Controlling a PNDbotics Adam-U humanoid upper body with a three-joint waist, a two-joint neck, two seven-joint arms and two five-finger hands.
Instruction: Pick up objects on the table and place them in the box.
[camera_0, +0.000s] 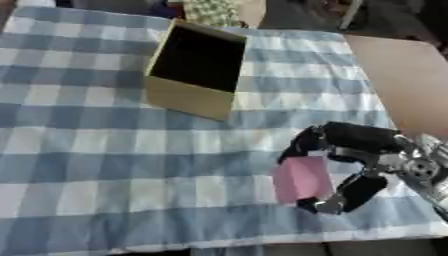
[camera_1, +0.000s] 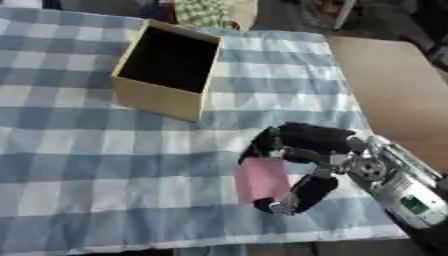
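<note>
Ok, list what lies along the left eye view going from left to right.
Box → pink object → right hand, curled round the pink object.

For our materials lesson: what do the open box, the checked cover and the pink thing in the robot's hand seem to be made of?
Box: likely cardboard, matte tan, with thin flat walls and sharp folded corners.
Checked cover: woven cloth, blue and white, soft and lying slightly rumpled.
Pink thing: blocky, matte, plain; perhaps foam, card or sponge, unclear. The right hand curls around it.
</note>
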